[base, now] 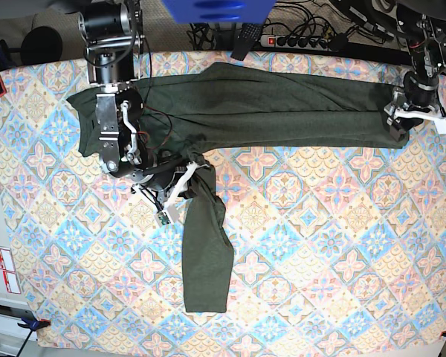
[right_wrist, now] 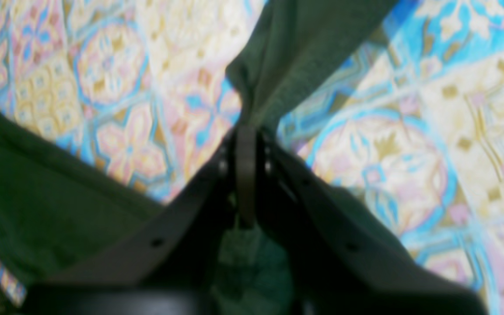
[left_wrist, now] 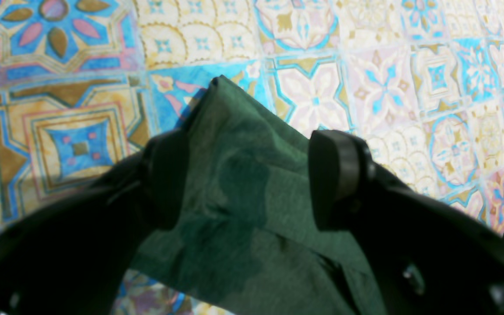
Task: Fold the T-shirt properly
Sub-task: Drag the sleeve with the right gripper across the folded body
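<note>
Pinching a bunched fold of the T-shirt, the right hand is clenched on the fabric; in the right wrist view its fingers meet flat together with a gathered ridge of green cloth rising straight out beyond the tips. More of the shirt drapes off to one side of that hand and some sits bunched underneath between the finger bases. Base view: the shirt lies spread on the patterned worktop, body stretched as a long band along the far side, one long sleeve trailing away from the right hand toward the near edge. The grip sits right where that sleeve joins the body. The left hand sits at the opposite end of the band, right at the cloth edge there. In the left wrist view this hand is released, fingers standing wide apart, with a pointed flap of shirt lying between them and running out past the tips onto the tile-print cover. Fingers do not press the flap from either side. Another strip of green shows at that view's far right edge. Cables and a power strip lie off the worktop's near-left corner.
</note>
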Available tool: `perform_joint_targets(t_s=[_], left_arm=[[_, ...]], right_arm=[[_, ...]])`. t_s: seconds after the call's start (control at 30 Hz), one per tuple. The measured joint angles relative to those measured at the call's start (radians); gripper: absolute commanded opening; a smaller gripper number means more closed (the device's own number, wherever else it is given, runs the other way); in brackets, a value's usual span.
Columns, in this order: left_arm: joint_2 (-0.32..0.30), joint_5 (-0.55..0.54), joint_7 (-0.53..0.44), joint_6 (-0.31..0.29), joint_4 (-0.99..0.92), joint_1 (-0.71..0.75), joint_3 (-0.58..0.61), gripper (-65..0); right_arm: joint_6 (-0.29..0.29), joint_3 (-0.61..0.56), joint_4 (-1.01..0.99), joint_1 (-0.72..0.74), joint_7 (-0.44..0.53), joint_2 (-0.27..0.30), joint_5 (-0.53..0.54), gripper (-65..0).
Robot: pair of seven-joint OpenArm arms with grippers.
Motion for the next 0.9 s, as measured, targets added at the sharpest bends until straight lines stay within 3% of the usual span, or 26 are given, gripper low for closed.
perform_joint_targets(t_s=[0.3, 0.6, 0.9], left_arm=[[0.000, 0.001, -0.001, 0.000, -0.001, -0.019, 0.000, -23.5], [0.000, 0.001, -0.003, 0.000, -0.002, -0.018, -0.001, -23.5], [-0.001, 0.000, -0.002, 0.000, -0.001, -0.018, -0.001, -23.5]], right_arm=[[0.001, 0.000, 0.242, -0.134, -0.087, 0.000, 0.009, -64.7], [0.002, -0.005, 0.377, -0.273, -0.084, 0.000, 0.007, -64.7], [0.002, -0.181, 0.441, -0.342, -0.082, 0.002, 0.008, -64.7]])
